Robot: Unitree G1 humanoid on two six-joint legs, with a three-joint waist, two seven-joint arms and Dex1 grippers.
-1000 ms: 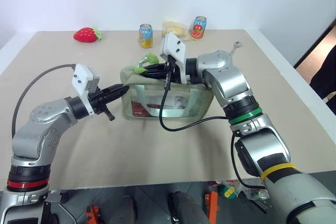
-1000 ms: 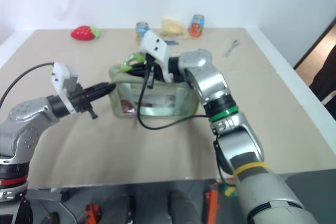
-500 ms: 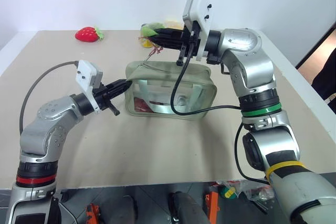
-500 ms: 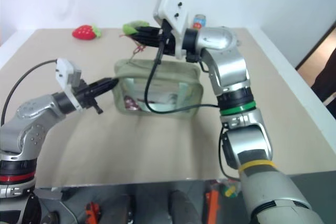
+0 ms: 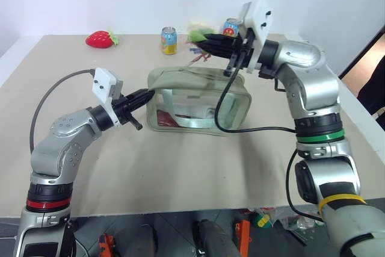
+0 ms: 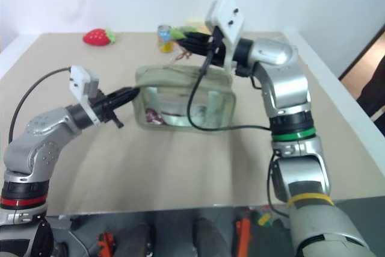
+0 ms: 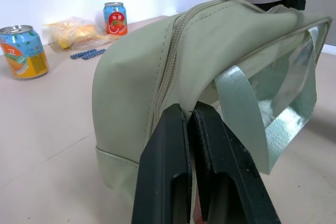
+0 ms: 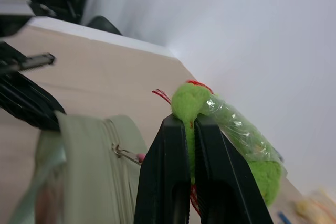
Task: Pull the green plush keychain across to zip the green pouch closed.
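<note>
Gripper work first: our right gripper [image 8: 190,129] is clamped on the green plush keychain [image 8: 226,129], jaws pinched narrow with the fuzzy charm squeezed between them. Our left gripper [image 7: 190,116] is closed tight on the fabric at the near end of the green pouch [image 5: 198,97], just below where the zipper starts, anchoring that end.

What has changed over the last second is plain. A second ago the right gripper sat low over the pouch's left end with the keychain beside it. Half a second ago it had risen and carried the keychain toward the middle of the top. Now it has swept on to the right, and the keychain [image 5: 201,34] hangs above and behind about the middle of the pouch's top, near the cans at the back of the worktop [image 5: 180,167]. The left gripper has hardly shifted; it has kept its hold throughout.

From the left wrist view the zipper teeth near the anchored end look joined, and from the right wrist view the small ring and pull sit at the pouch's edge. We judge the zip is closed only partway, with the stretch toward the right end still to go. The keychain is lifted well above the pouch top, so the link looks taut; pulling further to the right should close the rest of the zip.
</note>
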